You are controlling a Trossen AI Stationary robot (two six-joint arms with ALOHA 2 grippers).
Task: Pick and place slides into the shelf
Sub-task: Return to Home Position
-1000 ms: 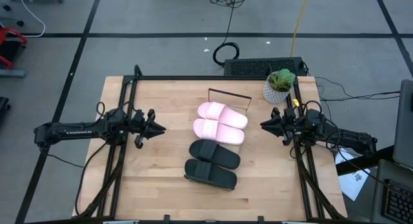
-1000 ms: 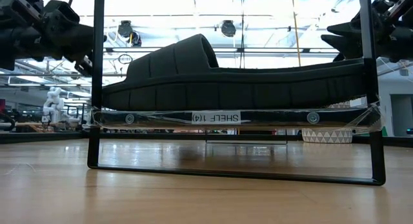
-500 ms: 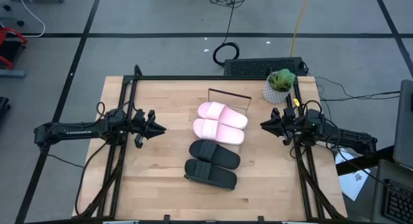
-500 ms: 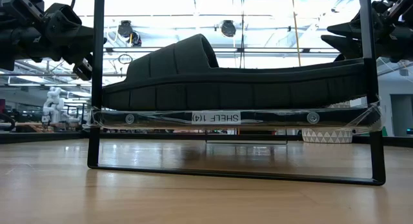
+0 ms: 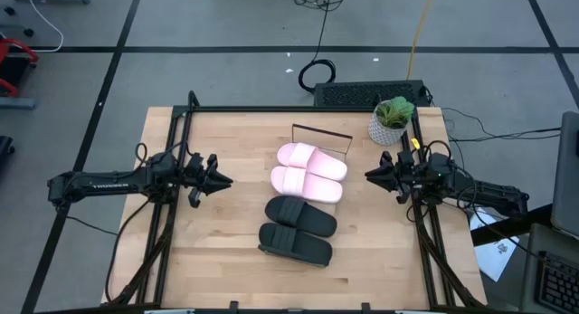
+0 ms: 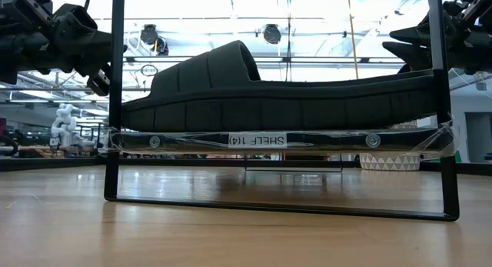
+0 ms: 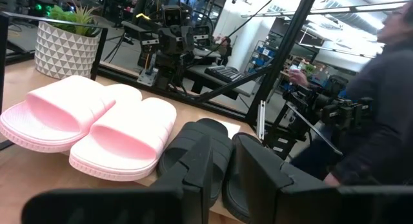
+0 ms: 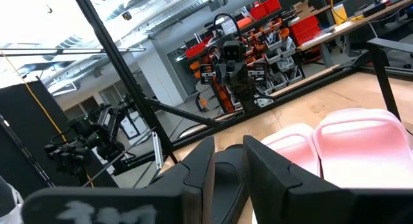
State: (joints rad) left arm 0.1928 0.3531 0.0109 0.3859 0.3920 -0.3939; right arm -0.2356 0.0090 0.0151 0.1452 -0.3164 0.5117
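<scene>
Four slides lying side by side on the shelf (image 6: 323, 140), mid-table between the arms: pink pair (image 5: 310, 160) toward the potted plant (image 5: 392, 120), black pair (image 5: 300, 215) at the near end; left gripper (image 5: 220, 179) and right gripper (image 5: 373, 175) spread apart, holding nothing, well clear on either side; placing judged done; keep both arms back and level; avoid brushing the wire frame or nudging the end black slide off the board.
</scene>
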